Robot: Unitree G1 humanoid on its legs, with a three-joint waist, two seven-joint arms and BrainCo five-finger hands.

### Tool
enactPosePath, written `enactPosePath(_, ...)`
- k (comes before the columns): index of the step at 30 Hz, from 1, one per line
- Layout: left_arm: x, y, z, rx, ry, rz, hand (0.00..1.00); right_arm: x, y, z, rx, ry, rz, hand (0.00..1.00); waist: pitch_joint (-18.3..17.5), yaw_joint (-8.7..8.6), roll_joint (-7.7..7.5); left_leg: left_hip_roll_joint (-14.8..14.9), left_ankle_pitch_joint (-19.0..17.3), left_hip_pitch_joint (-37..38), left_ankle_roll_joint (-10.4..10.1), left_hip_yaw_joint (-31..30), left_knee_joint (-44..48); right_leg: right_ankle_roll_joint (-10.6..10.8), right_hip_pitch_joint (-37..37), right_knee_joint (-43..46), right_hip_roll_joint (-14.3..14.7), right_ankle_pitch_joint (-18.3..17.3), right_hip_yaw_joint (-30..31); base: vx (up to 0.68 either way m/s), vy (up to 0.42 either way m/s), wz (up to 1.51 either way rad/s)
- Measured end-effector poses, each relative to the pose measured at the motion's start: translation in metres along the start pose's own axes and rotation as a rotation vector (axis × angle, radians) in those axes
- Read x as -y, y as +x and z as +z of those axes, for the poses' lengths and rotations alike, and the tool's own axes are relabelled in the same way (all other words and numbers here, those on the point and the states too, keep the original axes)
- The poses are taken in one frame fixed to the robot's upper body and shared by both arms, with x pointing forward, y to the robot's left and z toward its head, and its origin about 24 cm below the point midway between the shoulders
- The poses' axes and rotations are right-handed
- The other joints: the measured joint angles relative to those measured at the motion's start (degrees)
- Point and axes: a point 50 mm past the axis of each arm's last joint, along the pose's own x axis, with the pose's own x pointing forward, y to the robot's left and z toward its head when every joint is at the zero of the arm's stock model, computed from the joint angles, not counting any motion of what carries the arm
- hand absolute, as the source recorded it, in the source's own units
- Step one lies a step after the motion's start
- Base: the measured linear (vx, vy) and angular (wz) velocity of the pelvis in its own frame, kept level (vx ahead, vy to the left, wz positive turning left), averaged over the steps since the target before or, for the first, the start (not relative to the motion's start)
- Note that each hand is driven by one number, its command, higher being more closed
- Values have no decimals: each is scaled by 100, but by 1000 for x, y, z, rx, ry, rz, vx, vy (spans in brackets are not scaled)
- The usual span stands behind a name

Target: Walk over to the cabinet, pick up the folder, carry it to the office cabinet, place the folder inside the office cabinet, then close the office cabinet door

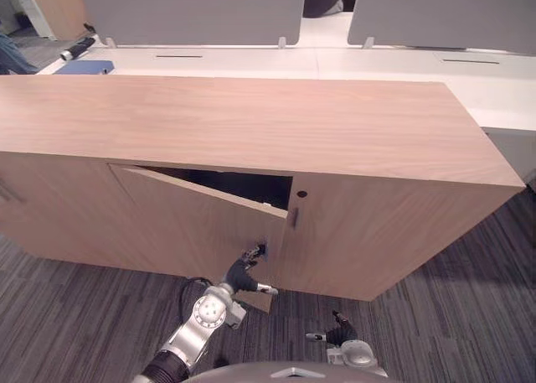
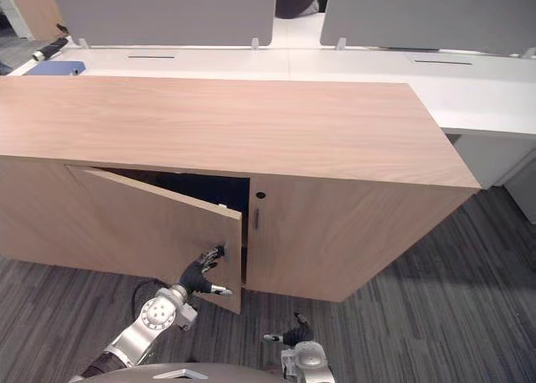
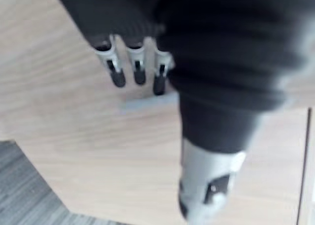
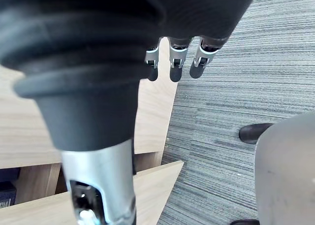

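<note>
- Fingers (image 3: pixel 117 75) of your left hand (image 1: pixel 244 270) are straight and side by side, dark tips against the outer face of the cabinet door (image 1: pixel 193 224), just beside its grey handle (image 3: pixel 147 101); nothing is pinched.
- That hand sits at about 6 o'clock in the head views, at the door's free edge, with the thumb sticking out past the lower corner.
- Your door stands ajar, hinged on the 9 o'clock side, its free edge swung out towards you from the office cabinet (image 1: pixel 251 123).
- Behind the door the opening is dark. From the right wrist you get a dark blue shape (image 4: pixel 7 194) just inside it; you cannot tell whether that is the folder.
- Neither hand holds anything.
- Your right hand (image 1: pixel 339 333) hangs low at 6 o'clock, over the grey carpet (image 1: pixel 469 299) and apart from the cabinet; its fingers (image 4: pixel 172 62) are relaxed, in a loose row.
- Up at 12 o'clock, beyond the cabinet top, runs a white desk (image 1: pixel 377 63) with grey screens (image 1: pixel 193 10).
- Over at 10 o'clock a flat blue item (image 1: pixel 84 66) lies on that desk.
</note>
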Motion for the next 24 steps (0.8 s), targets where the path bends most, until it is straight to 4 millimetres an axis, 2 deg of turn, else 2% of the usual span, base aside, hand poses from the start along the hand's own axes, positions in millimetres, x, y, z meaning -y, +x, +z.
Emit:
enactPosePath(6, -8, 8, 13, 41, -10, 28, 0, -1, 0, 1, 3, 1, -1, 0, 10, -57, -38, 3, -29, 46, -5, 24, -17, 1, 32, -54, -6, 4, 9, -5, -15, -4)
enactPosePath(12, -16, 6, 9, 30, -15, 53, 0, -2, 0, 0, -6, 16, -6, 0, 10, -53, -87, -5, -28, 47, -5, 23, -18, 22, 35, -73, -23, 14, 7, -39, -17, -1)
enactPosePath(14, -20, 4, 3, 8, -23, 71, 0, -2, 0, -2, -16, 34, -7, 0, -4, -41, -109, -10, -28, 46, -5, 20, -18, 32, 39, -80, -30, 16, 4, 0, 0, 0)
enactPosePath(17, -29, -3, -18, -74, -46, 115, 0, -2, 0, -5, -32, 40, -6, 0, -33, -34, -161, -22, -28, 46, -4, 14, -18, 41, 48, -99, -41, 16, -2, 0, 0, 0)
enactPosePath(24, -40, -32, -64, -255, -113, 200, 0, 0, 0, -9, -57, 79, -21, 0, -5, -2, -268, -89, -28, 45, 0, -150, -19, 99, 152, -123, -103, -23, -177, 1, -13, 11)
